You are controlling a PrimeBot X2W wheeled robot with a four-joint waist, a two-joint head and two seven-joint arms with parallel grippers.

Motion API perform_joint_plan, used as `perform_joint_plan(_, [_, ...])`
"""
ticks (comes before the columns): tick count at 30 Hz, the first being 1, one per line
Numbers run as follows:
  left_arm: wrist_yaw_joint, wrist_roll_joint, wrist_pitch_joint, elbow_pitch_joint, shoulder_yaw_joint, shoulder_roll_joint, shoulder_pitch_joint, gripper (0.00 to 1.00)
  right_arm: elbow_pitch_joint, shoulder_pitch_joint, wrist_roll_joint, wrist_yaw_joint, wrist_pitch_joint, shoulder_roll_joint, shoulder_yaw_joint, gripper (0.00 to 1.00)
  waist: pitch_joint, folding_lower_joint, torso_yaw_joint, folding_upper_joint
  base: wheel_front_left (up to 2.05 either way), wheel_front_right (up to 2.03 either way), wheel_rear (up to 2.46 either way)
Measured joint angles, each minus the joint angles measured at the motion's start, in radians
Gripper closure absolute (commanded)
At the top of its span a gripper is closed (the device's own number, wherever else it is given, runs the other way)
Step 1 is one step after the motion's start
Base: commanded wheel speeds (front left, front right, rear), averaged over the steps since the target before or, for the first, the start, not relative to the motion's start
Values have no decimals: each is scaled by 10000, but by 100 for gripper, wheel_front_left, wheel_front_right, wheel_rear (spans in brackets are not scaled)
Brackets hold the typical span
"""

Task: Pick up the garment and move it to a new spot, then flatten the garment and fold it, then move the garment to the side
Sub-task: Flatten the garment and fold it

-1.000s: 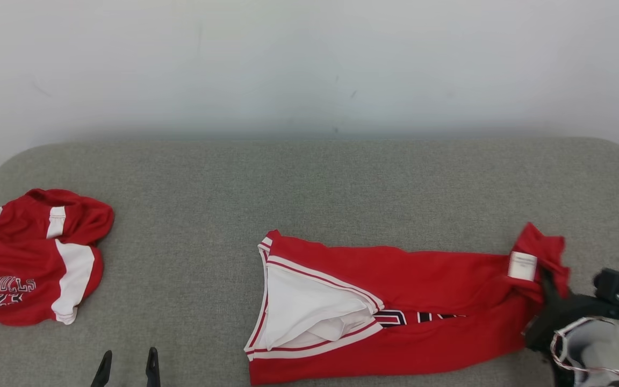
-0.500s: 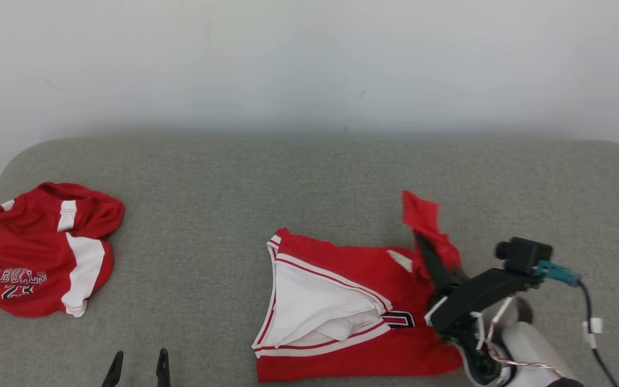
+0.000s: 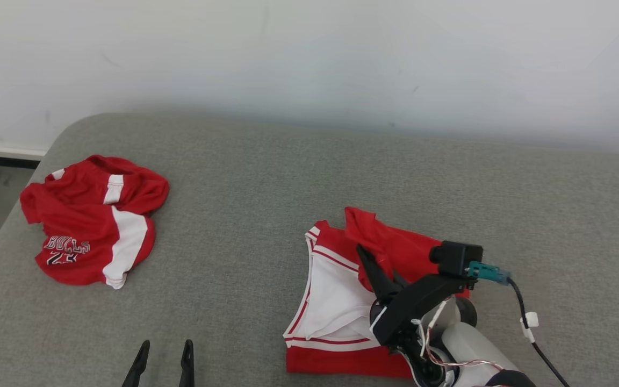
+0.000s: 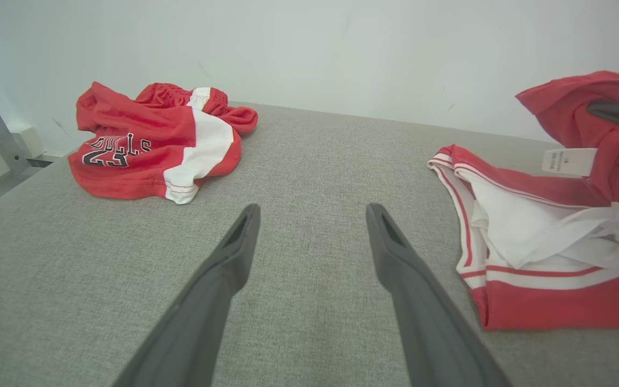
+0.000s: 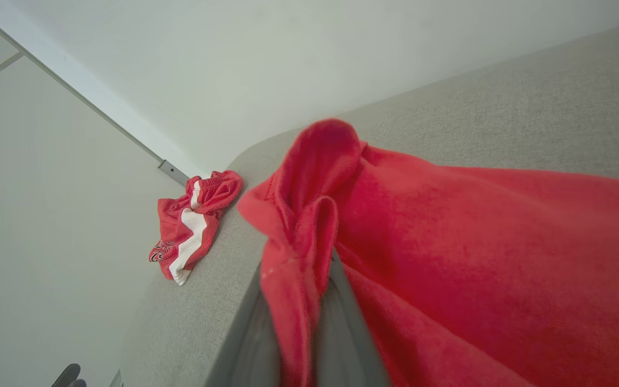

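Observation:
The garment, a red jersey with white trim, lies at centre-right on the grey table. Its right end is lifted and doubled back over the rest. My right gripper is shut on that lifted red end, above the jersey's white-trimmed opening. In the right wrist view the red cloth drapes over the fingers of the right gripper. My left gripper stands open near the table's front edge, left of the jersey, holding nothing. The left wrist view shows the left gripper open and the jersey at right.
A second red and white garment, printed BULLS 23, lies crumpled at the table's far left, seen too as red and white garment. A white wall runs behind the table. A cable trails from my right wrist.
My right gripper has carried the jersey's right end up and leftward over the rest, doubling it to about half its length. The head camera has shifted too. The left gripper stays open.

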Motion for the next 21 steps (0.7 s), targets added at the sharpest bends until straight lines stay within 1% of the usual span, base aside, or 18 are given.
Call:
perform_joint_plan(6, [0, -31, 0, 88, -199, -4, -184, 0, 1189, -373, 602, 0, -729, 15, 1120, 100, 137, 0, 373, 0, 0, 0, 0])
perform_joint_plan(11, [0, -73, 0, 201, -211, -4, -212, 0, 2144, -663, 1035, 0, -1358, 13, 1981, 100, 217, 0, 537, 0, 0, 0, 0])
perform_joint_plan(21, [0, -102, 0, 280, -58, -2, -349, 0, 2999, -1292, 2263, 0, -2150, 15, 3218, 100, 178, 0, 443, 0, 0, 0, 0])
